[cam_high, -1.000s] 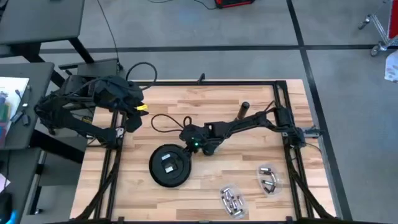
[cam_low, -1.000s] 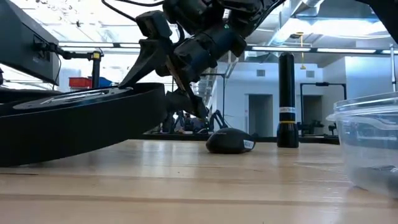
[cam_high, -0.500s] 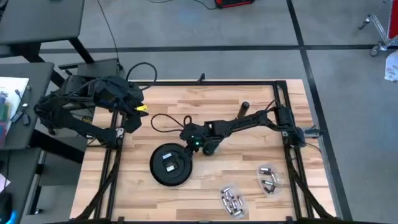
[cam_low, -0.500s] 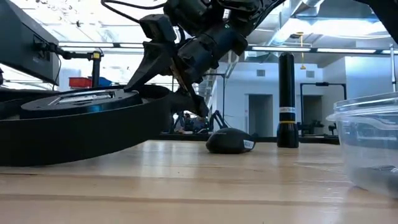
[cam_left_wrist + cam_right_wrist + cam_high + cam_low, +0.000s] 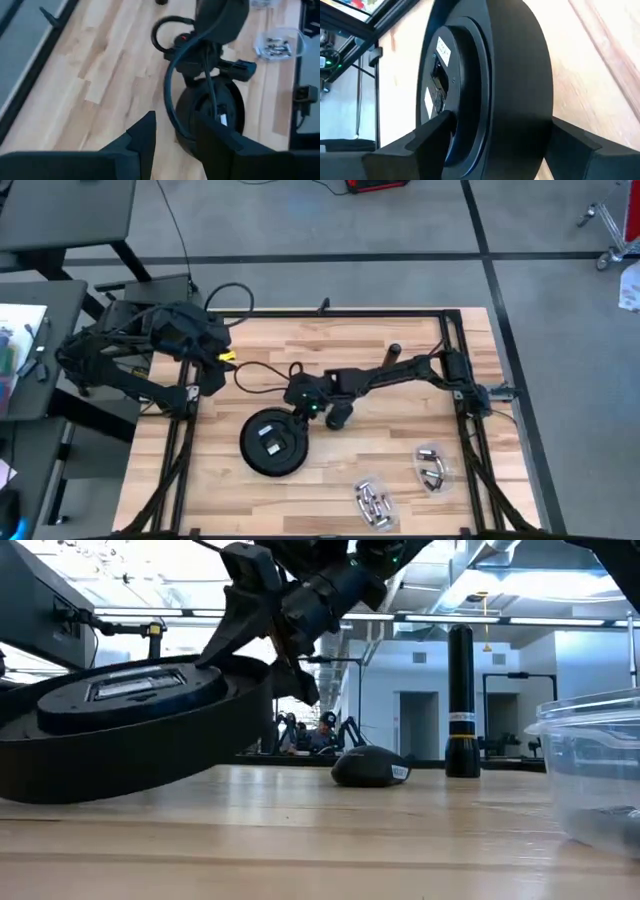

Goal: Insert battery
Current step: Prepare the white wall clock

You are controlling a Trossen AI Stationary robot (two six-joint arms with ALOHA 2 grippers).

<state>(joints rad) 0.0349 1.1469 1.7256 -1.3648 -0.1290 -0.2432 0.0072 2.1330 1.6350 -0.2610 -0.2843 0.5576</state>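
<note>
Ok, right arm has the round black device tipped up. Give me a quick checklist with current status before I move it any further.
1. Right tool gripping the black disc: ok, fingers straddle its rim.
2. Disc lifted on one side: ok, the low view shows it tilted, the other edge on the table.
3. Battery bay facing up: ok, the labelled recess shows.
4. Battery in the bay: cannot tell.
5. Battery containers within reach: ok, near the table's front right.
6. Left tool out of the way: ok, parked at the table's back left, open.

Left gripper (image 5: 172, 137), fingers apart, faces right gripper (image 5: 205, 62) holding black disc (image 5: 210, 107).
</note>
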